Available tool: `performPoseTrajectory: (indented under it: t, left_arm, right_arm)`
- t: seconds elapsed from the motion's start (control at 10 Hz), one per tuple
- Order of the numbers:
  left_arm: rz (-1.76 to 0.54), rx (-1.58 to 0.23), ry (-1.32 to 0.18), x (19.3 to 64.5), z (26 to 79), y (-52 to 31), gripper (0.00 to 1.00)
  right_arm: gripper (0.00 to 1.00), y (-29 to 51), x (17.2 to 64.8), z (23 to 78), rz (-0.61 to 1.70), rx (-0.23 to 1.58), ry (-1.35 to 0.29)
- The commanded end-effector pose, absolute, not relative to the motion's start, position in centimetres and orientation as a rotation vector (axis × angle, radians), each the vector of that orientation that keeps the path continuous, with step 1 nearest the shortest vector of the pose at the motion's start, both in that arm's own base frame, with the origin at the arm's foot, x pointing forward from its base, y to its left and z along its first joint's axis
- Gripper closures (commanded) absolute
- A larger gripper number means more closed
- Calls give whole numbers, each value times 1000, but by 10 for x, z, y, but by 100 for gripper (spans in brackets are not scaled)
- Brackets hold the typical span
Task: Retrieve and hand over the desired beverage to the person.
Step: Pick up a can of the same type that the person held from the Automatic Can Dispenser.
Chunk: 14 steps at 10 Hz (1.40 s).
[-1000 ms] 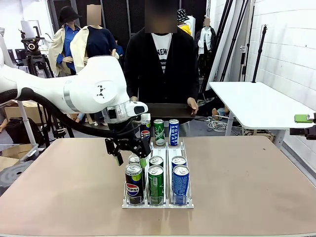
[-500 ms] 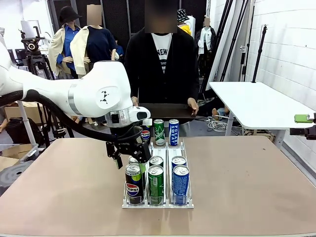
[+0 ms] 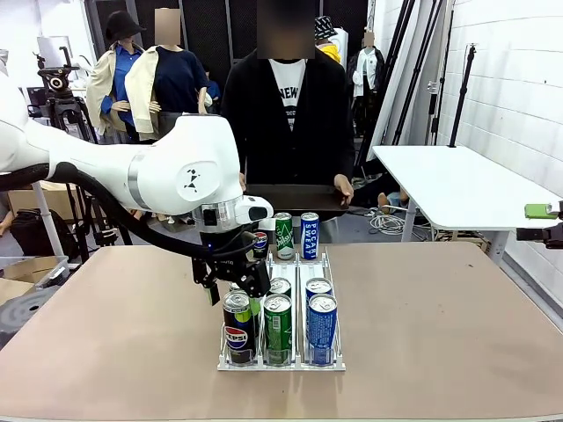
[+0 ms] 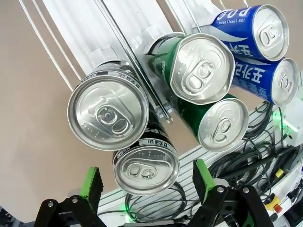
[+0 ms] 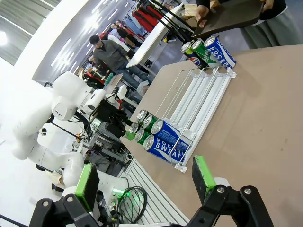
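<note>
Table (image 3: 440, 334): bare brown top, open room left and right of the wire rack (image 3: 280, 364), which stands centred close to the near edge.
Rack, front row, upright: Pepsi can (image 3: 237, 327), green can (image 3: 278, 327), blue can (image 3: 322, 325); second row just behind.
Left gripper (image 3: 233, 288): above the near end of the left lane, jaws spread, green pads (image 4: 91, 182) flanking a Pepsi top, clear of it.
Rack, far end: three cans (image 3: 296, 234).
Right gripper (image 5: 145, 182): jaws apart, empty, well apart from the rack.
Person (image 3: 286, 114): beyond the far edge, holding a dark tray (image 3: 290, 198).
</note>
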<state>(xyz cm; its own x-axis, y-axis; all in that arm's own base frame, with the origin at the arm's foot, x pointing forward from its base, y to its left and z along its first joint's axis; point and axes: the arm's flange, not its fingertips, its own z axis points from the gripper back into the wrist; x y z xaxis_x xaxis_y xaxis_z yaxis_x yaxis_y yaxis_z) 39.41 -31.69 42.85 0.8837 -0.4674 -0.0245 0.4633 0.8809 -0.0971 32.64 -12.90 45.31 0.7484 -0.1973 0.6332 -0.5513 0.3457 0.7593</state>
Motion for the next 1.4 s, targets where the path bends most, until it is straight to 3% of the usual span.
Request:
performPoseTrajectory:
  t: [0.0, 1.1, 1.3]
  left_arm:
    - [-466, -46, 14, 393, 424, -318, 0]
    - [-597, -48, -30, 391, 414, -319, 0]
    - [-630, -62, -36, 390, 413, -319, 7]
  right_arm:
    - [0, -128, 329, 453, 266, 1243, -763]
    - [0, -128, 329, 453, 266, 1243, -763]
    - [0, -128, 329, 453, 266, 1243, -763]
